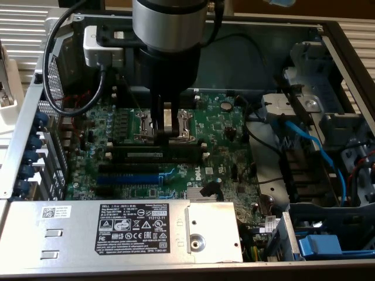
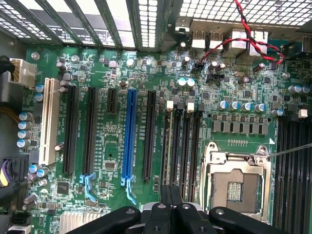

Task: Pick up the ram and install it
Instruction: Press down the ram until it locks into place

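Open computer case frames the scene, its green motherboard lying flat inside. Down over the board's middle, the gripper stands with its fingers shut together, tips just above the silver CPU socket and close to the memory slots. One ram stick, green with black chips, sits seated in a black slot just in front of the gripper in the exterior view. One blue slot and one white slot lie among several black slots; one silver power supply fills the near edge

Pincer over motherboard inside case.
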